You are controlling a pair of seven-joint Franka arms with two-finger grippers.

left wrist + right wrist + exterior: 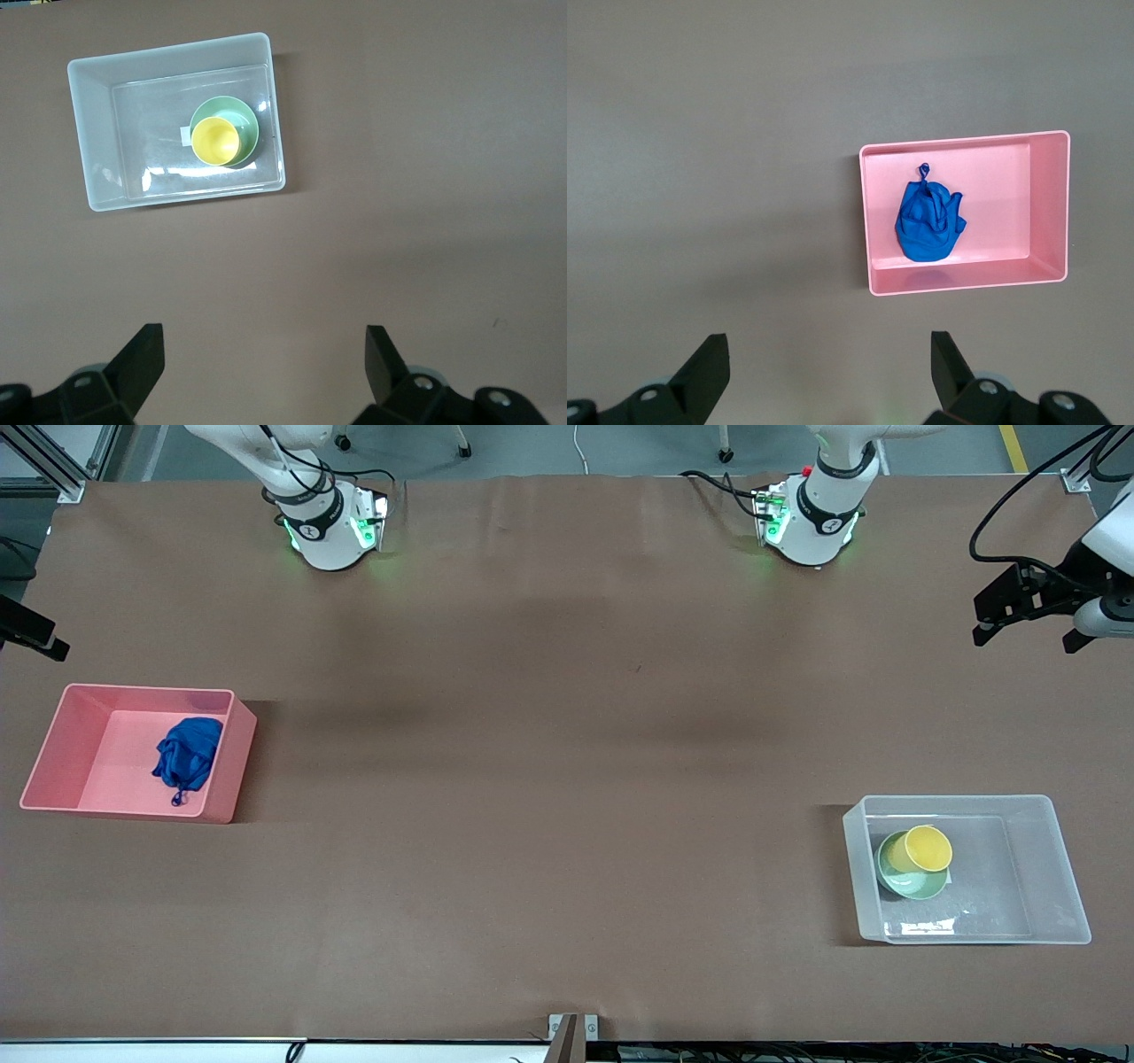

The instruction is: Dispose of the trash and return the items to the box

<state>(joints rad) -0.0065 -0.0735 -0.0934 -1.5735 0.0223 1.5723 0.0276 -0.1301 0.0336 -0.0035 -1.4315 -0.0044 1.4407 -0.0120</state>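
Observation:
The blue cloth wad lies in the pink bin at the right arm's end of the table; it also shows in the right wrist view. The yellow cup sits in the mint-green bowl inside the clear box at the left arm's end; the left wrist view shows the cup, the bowl and the box. My left gripper is open and empty, high above bare table, also seen in the front view. My right gripper is open and empty above bare table.
The brown table surface stretches wide between the two bins. The pink bin stands near the table's edge at the right arm's end. A white sticker shows on the box floor beside the bowl.

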